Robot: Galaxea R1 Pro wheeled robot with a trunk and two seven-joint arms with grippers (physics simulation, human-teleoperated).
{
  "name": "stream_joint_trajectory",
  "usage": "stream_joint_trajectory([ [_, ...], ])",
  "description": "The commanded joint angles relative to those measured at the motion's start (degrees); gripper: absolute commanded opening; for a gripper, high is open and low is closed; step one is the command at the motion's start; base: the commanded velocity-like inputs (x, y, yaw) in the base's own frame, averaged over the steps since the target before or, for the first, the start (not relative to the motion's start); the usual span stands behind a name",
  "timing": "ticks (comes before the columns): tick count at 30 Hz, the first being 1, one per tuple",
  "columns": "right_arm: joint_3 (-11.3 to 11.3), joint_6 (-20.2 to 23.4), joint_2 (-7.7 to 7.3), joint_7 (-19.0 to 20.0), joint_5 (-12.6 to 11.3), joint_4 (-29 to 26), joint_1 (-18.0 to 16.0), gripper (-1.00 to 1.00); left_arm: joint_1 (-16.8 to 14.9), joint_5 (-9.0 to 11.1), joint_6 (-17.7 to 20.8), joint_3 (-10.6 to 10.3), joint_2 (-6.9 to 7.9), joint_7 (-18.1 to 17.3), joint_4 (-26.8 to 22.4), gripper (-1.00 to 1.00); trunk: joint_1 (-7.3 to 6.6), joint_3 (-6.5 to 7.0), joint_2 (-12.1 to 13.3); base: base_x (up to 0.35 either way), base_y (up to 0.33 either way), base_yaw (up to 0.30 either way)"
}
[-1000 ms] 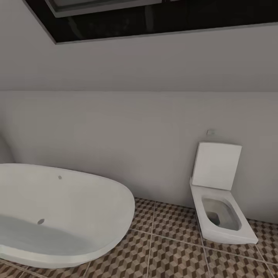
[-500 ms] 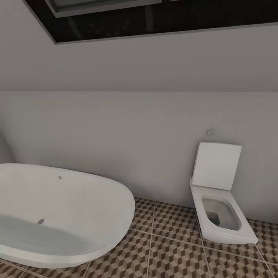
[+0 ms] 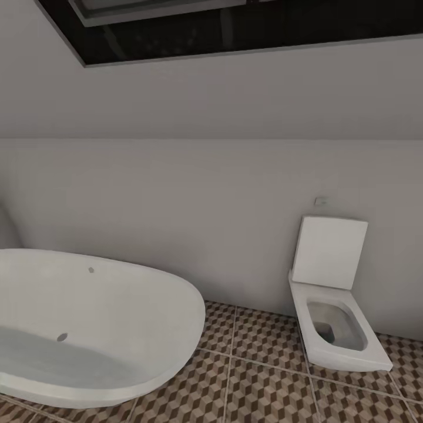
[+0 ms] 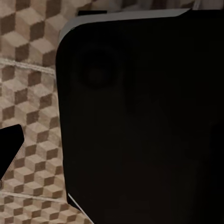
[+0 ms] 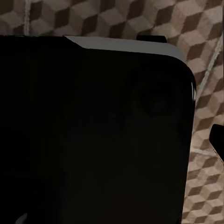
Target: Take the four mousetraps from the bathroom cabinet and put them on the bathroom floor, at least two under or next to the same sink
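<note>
head: nothing has shifted since a second ago, I face oval bathtub (image 3: 88, 329) and toilet (image 3: 335, 317) on bathroom floor (image 3: 264, 388), no mousetraps or cabinet here | left wrist: dark housing (image 4: 140, 121) over tiles, tool state unclear | right wrist: same, can't tell | still searching.

Bathtub (image 3: 88, 329) & toilet (image 3: 338, 317): smooth glossy white, ceramic-looking. Bathroom floor (image 3: 264, 376): matt tiles w/ pale grout. Wall (image 3: 211, 194): flat matt grey. Black panel (image 3: 235, 29) up top: glossy.
</note>
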Motion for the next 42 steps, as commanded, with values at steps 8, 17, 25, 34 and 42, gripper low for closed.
stream_joint_trajectory([
  [8,0.0,-2.5,-0.07,-0.1,0.0,-0.7,0.0,1.00,0.0,-0.1,0.0,0.0,0.21,0.2,-2.6,1.00,0.00,-0.06,0.0,0.000,0.000,0.000],
  [17,0.0,-5.4,-0.16,-0.2,0.0,-0.9,0.0,1.00,0.0,-0.2,0.0,0.0,1.09,0.2,-5.5,1.00,0.00,-0.06,0.0,0.000,0.000,0.000],
  [25,0.0,-7.9,-0.23,-0.3,0.1,-2.0,0.0,1.00,0.0,-0.2,0.0,0.1,1.54,0.2,-8.1,1.00,0.00,-0.06,0.0,0.000,0.000,0.000],
  [34,0.0,-17.3,-0.26,-0.4,0.1,-7.3,0.0,1.00,0.0,-0.2,0.0,0.1,1.74,0.3,-23.4,1.00,0.00,-0.06,0.0,0.000,0.000,0.000],
  [42,0.0,-17.3,-0.26,-0.4,0.1,-13.5,-0.1,1.00,-0.1,-0.2,0.0,0.2,1.66,0.4,-29.9,1.00,0.00,-0.06,0.0,0.000,0.000,0.000],
])
